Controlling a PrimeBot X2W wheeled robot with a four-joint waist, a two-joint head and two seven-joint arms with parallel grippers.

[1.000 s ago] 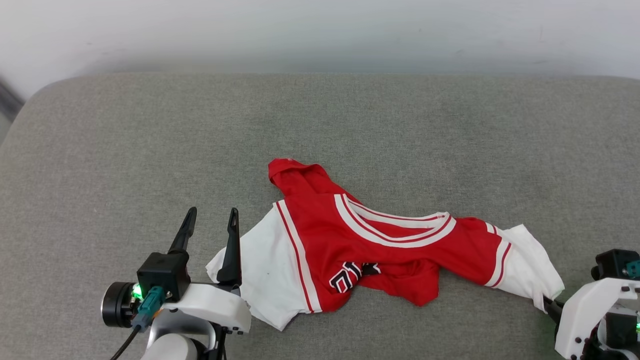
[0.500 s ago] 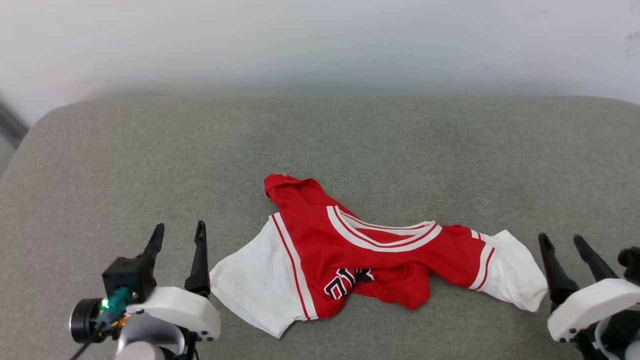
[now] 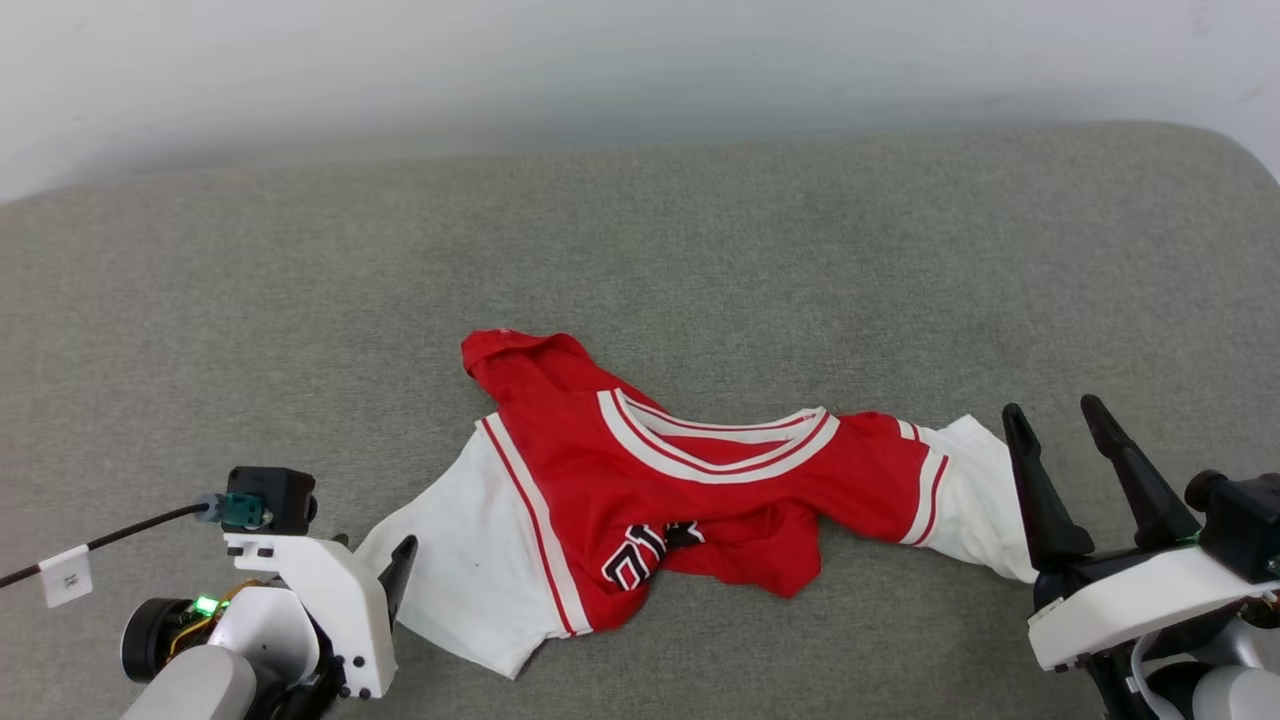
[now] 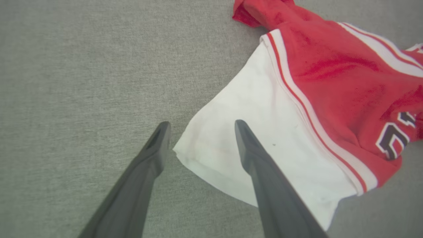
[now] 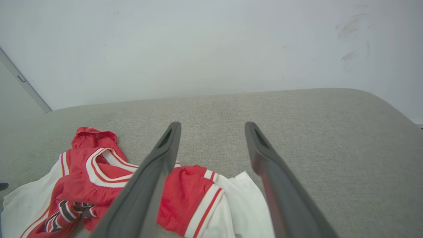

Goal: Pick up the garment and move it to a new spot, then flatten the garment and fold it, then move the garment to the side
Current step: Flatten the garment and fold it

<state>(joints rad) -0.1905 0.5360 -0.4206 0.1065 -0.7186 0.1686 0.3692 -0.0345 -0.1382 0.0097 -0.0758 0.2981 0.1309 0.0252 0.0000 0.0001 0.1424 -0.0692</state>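
Observation:
The garment (image 3: 660, 480) lies crumpled on the grey cushion, a red jersey with white sleeves, its striped collar up and black letters showing at the front fold. My left gripper (image 4: 202, 125) is open and points down at the left white sleeve (image 4: 251, 148). One finger is over the sleeve and the other is over bare cushion beside its corner. In the head view a single left fingertip (image 3: 404, 552) shows past the wrist. My right gripper (image 3: 1052, 408) is open with nothing between its fingers, just right of the right white sleeve (image 3: 975, 500). The right wrist view has the garment (image 5: 99, 175) to the lower left.
The grey cushion (image 3: 700, 250) stretches wide around the garment, with a rounded far right corner (image 3: 1235, 150). A white wall (image 3: 600, 60) runs along its far edge. A cable with a white tag (image 3: 65, 577) trails off my left wrist.
My right gripper has opened, let go of the right sleeve and risen beside it. My left gripper has tipped down over the left sleeve. The head camera has shifted.

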